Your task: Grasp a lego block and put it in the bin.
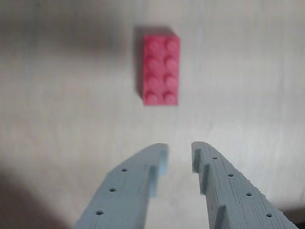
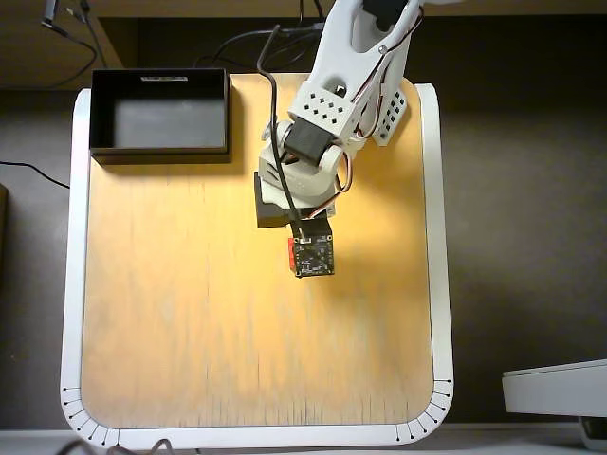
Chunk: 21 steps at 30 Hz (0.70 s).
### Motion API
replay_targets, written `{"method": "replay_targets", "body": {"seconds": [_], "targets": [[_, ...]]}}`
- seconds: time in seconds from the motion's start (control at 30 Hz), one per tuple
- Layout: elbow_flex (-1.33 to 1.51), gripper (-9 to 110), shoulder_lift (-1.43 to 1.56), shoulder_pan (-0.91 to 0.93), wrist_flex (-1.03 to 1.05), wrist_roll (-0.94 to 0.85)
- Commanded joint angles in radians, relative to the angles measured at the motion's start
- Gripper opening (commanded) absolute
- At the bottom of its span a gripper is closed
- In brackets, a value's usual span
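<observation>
The lego block (image 1: pixel 161 69) is a red 2x4 brick lying flat on the pale wooden table, studs up, in the upper middle of the wrist view. My gripper (image 1: pixel 180 149) enters from the bottom edge with its two grey fingers a small gap apart and nothing between them. It is short of the brick, with bare table between. In the overhead view only a red sliver of the brick (image 2: pixel 291 254) shows beside the wrist camera board, and the arm hides the fingers. The black bin (image 2: pixel 161 149) stands at the table's top left corner, far from the brick.
The white arm (image 2: pixel 332 114) reaches in from the top middle of the overhead view, with black cables behind it. The wooden table has a white raised border (image 2: pixel 438 284). A dark shadow lies at the wrist view's lower left.
</observation>
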Motion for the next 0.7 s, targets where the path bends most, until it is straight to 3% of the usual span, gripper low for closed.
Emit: {"method": "replay_targets", "body": {"seconds": [0.0, 0.4, 0.67], "targets": [[-0.137, 12, -0.06, 0.028, -0.048, 0.017], [-0.138, 23, -0.222, 0.034, -0.273, 0.014], [-0.138, 23, -0.287, 0.012, -0.313, 0.0]]}}
